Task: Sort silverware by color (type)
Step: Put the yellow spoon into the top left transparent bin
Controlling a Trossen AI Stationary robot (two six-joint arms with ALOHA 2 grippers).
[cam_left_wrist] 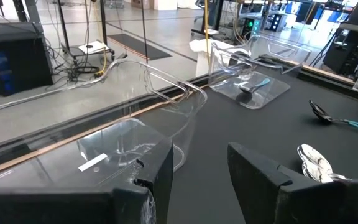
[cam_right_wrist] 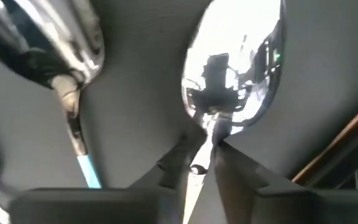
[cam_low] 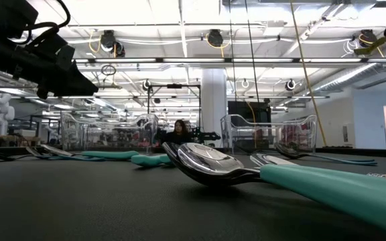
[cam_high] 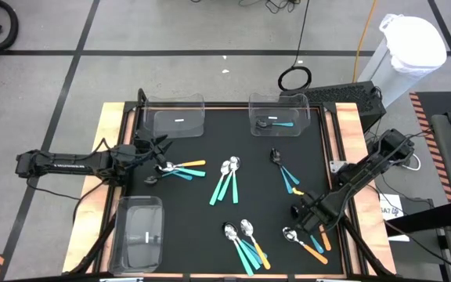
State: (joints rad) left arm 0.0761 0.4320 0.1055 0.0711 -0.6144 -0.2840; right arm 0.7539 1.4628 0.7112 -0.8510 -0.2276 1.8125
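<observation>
Spoons with shiny bowls and teal, light blue or orange handles lie in groups on the black mat [cam_high: 210, 227]: at the left [cam_high: 180, 168], in the centre [cam_high: 227, 182], near the front [cam_high: 246, 243], at the right [cam_high: 286, 174] and at the front right [cam_high: 310, 244]. One teal spoon [cam_high: 277, 124] lies in the far right clear bin [cam_high: 284, 100]. My right gripper [cam_high: 296, 219] points down over the front right group, shut on a spoon [cam_right_wrist: 235, 68]. My left gripper [cam_left_wrist: 201, 180] hovers open and empty beside the far left bin [cam_left_wrist: 135, 143]. My right gripper pinches one spoon's thin neck [cam_right_wrist: 212, 127], just behind the bowl, between its two fingertips. The fingers come from above, pointing steeply down. The handle shows past the fingers, and it is orange. The bowl [cam_right_wrist: 235, 68] sticks out past the fingertips, close over the mat.
A second spoon [cam_right_wrist: 55, 43] with a light blue handle lies close beside the held one. A third clear bin [cam_high: 138, 235] stands at the front left. Wooden table edges [cam_high: 104, 141] frame the mat. A person sits in the room beyond the far edge [cam_low: 179, 130].
</observation>
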